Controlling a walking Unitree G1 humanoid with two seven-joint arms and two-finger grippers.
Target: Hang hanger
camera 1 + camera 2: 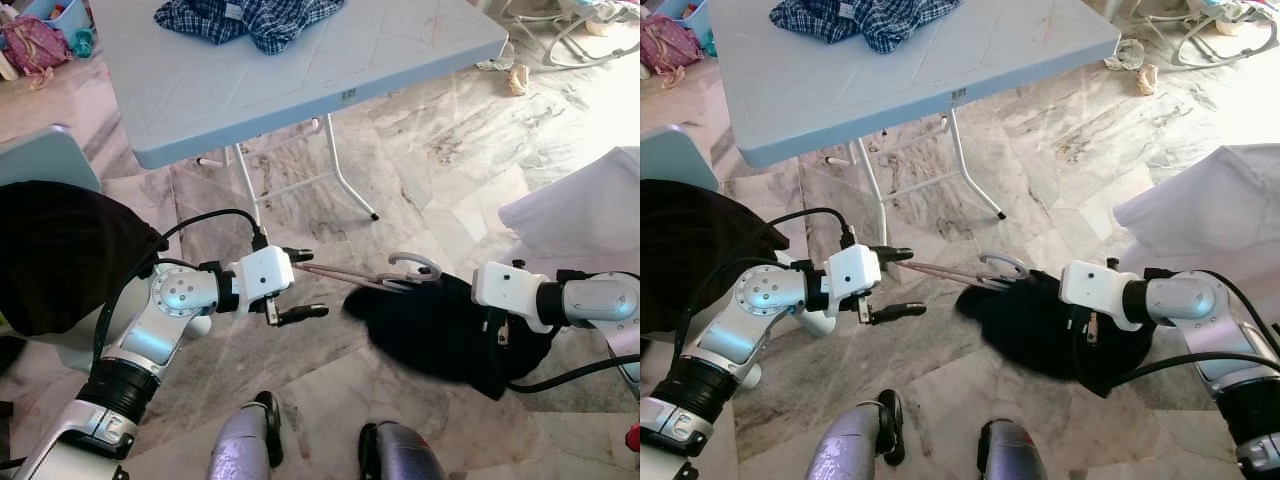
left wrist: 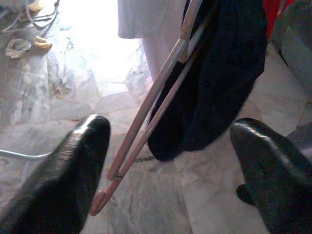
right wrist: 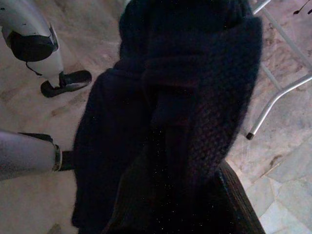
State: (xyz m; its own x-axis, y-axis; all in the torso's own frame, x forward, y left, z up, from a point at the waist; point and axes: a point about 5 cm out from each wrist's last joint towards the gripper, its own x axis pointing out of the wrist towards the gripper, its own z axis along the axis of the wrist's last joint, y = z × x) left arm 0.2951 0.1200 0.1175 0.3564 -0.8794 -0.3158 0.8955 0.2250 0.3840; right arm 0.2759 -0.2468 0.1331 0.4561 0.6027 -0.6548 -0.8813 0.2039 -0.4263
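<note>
Veined grey-white marble floor (image 1: 440,170) across the frame, sunlit toward the upper right. One pale blue folding desk (image 1: 300,70) in the upper middle on thin white metal legs, carrying one crumpled blue plaid garment (image 1: 250,20) at its top edge. One white cloth (image 1: 580,210) at the right edge, one black fabric mass (image 1: 60,250) at the left edge, a pink bag (image 1: 35,42) in the upper left corner. Lower middle: one pinkish hanger (image 1: 385,275) with a grey hook, lying level above the floor, its far end buried in one dark knitted garment (image 1: 440,325). Left pincer (image 1: 303,284) at centre left, two black fingers (image 2: 63,180) spread wide apart, hanger's free end between them, not squeezed. Right pincer (image 3: 195,195) at centre right, hidden in the dark knit, gripping it. Two robot feet along the bottom edge.
</note>
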